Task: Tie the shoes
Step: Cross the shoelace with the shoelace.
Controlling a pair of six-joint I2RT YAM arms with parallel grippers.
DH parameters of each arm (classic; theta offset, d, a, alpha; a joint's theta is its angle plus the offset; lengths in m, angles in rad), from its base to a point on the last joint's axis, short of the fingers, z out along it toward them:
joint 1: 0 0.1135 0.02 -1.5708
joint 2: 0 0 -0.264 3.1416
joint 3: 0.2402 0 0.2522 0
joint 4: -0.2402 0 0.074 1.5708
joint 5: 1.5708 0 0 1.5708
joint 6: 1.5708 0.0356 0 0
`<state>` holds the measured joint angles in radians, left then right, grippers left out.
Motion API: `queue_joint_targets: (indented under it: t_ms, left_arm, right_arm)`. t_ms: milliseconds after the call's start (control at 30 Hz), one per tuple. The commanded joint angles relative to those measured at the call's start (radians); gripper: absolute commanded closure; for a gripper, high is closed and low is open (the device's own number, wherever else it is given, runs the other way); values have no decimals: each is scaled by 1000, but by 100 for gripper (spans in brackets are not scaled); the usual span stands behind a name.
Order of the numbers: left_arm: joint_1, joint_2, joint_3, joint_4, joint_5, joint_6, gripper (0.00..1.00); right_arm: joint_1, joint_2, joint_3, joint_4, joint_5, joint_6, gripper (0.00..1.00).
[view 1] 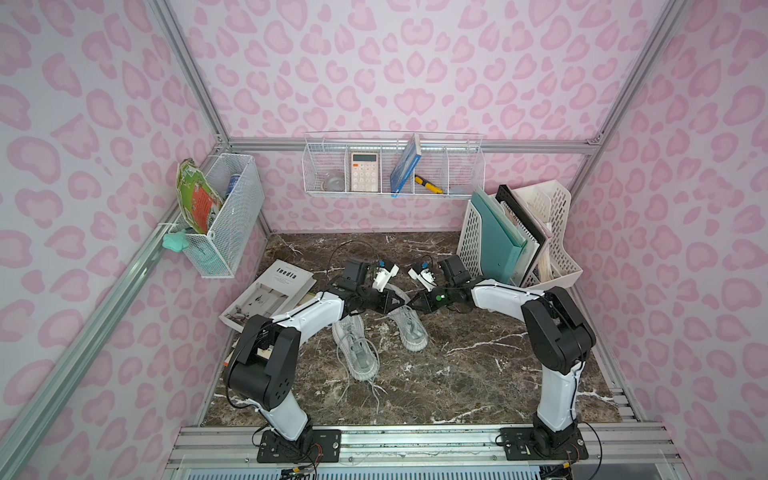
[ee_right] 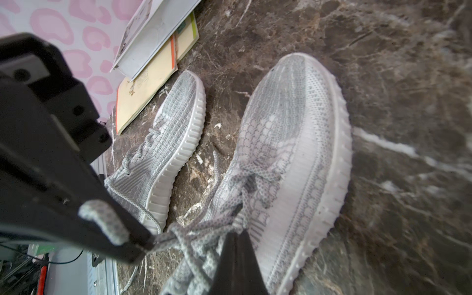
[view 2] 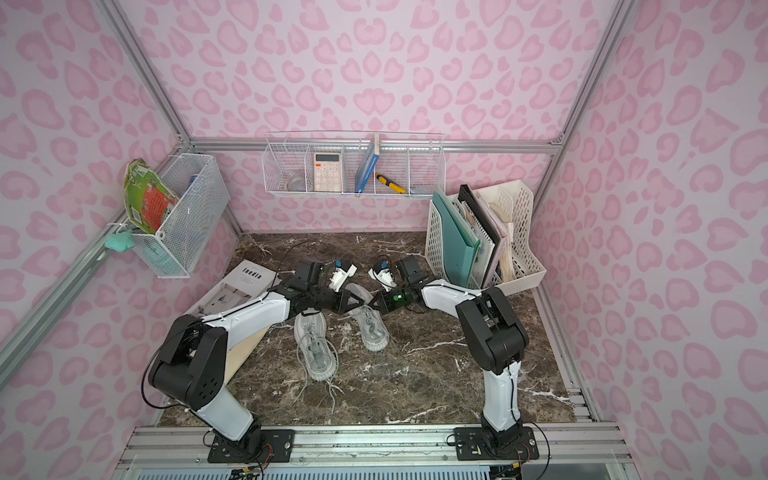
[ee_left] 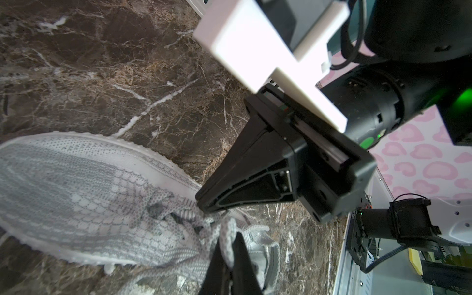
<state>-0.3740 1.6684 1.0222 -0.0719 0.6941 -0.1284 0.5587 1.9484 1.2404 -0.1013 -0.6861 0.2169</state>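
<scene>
Midway between the tabletop's side edges, left gripper and right gripper each pinch a lace of one shoe; I judge it limp, light, best held near the eyelets.

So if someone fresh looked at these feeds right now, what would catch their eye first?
The left fingers and right fingers meeting tip to tip at mid-table, both pinched shut on the laces of the farther shoe. Next comes the nearer shoe beside it, its loose laces trailing over the marble table toward the viewer. Then the loud pink spotted walls all around.
</scene>
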Motion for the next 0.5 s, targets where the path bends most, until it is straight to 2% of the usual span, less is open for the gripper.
queue_joint_targets:
  t_ms: [0, 133, 300, 467]
  left_arm:
    - [0, -7, -9, 0, -4, 0, 100]
    - [0, -2, -12, 1, -11, -4, 100]
    - [0, 1, -9, 0, -13, -1, 100]
    - [0, 9, -4, -3, -8, 2, 100]
  right_arm:
    - [7, -26, -15, -23, 104, 53, 100]
    - [12, -49, -37, -20, 112, 60, 100]
    - [14, -74, -60, -41, 79, 2, 100]
    - [14, -82, -61, -62, 5, -115, 90]
